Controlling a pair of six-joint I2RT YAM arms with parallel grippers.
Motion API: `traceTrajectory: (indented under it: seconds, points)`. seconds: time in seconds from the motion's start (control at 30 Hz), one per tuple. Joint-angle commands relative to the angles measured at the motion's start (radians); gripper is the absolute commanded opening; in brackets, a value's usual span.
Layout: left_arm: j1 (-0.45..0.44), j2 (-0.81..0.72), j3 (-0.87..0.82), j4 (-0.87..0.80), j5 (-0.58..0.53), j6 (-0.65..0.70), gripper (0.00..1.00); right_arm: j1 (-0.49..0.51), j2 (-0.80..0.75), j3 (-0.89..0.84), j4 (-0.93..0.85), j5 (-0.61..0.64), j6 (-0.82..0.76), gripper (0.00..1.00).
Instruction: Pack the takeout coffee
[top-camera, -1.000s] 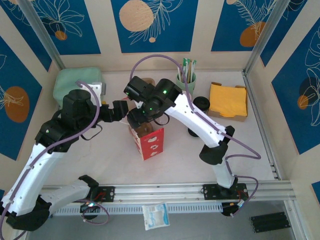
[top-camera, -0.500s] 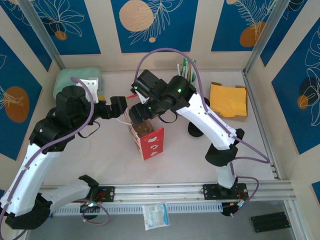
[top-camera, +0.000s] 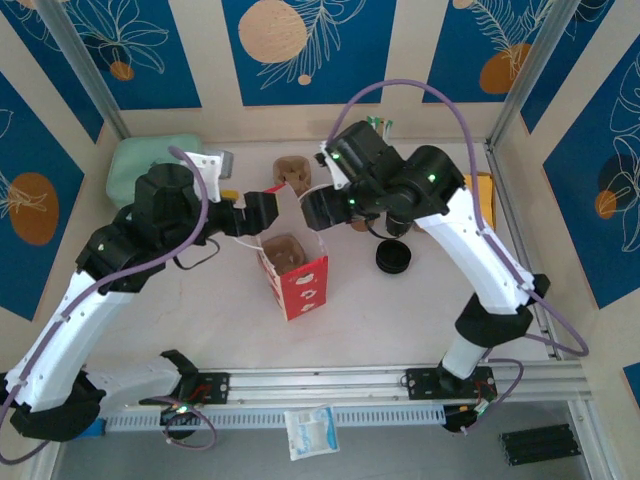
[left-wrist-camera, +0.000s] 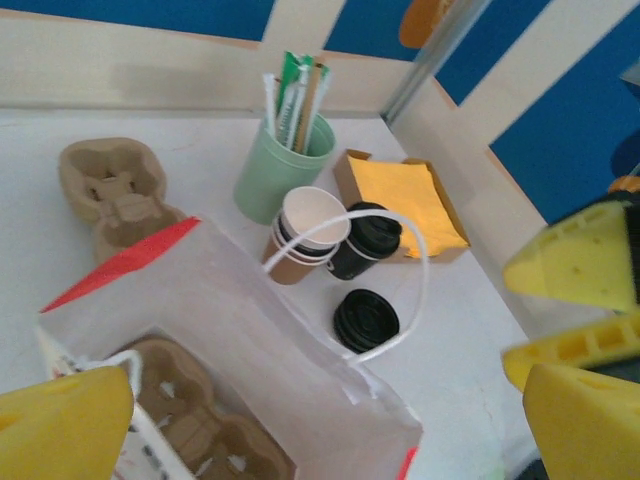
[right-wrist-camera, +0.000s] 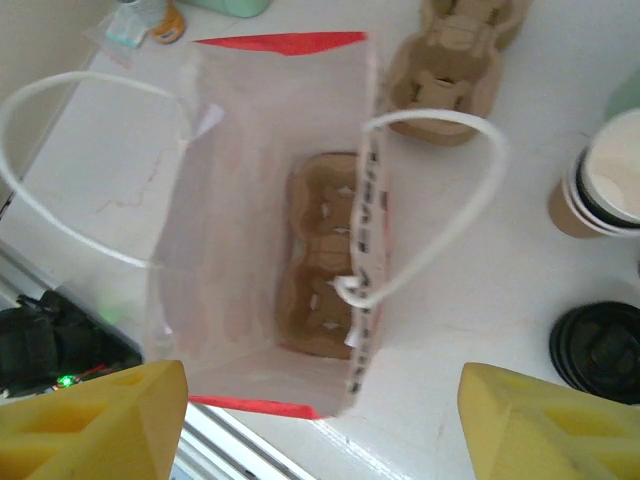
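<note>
As seen from left wrist, spotted takeout coffee (left-wrist-camera: 365, 240) upright outside paper bag (left-wrist-camera: 250, 330), just beside lidless cup stack (left-wrist-camera: 305, 235). Noted loose lids (left-wrist-camera: 366, 320) nearer bag. Found left gripper (top-camera: 268, 210) spread wide at bag mouth, right gripper (right-wrist-camera: 320, 405) spread wide above bag, both empty.

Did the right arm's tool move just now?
Yes. The right tool has drawn away from above the paper bag, toward the far right.
</note>
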Motion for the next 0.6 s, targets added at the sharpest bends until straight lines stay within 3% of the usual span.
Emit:
traceTrajectory:
  seconds: [0.0, 0.33, 0.57]
  points:
    - [-0.07, 0.025, 0.058, 0.039, -0.056, 0.007, 0.99, -0.063, -0.058, -0.103, 0.043, -0.02, 0.019, 0.72]
    - [-0.167, 0.117, 0.125, 0.032, -0.111, 0.039, 0.99, -0.361, -0.182, -0.409, 0.136, -0.109, -0.004, 0.73]
    - [-0.173, 0.13, 0.13, 0.018, -0.131, 0.059, 0.99, -0.54, -0.119, -0.513, 0.165, -0.12, -0.053, 0.73]
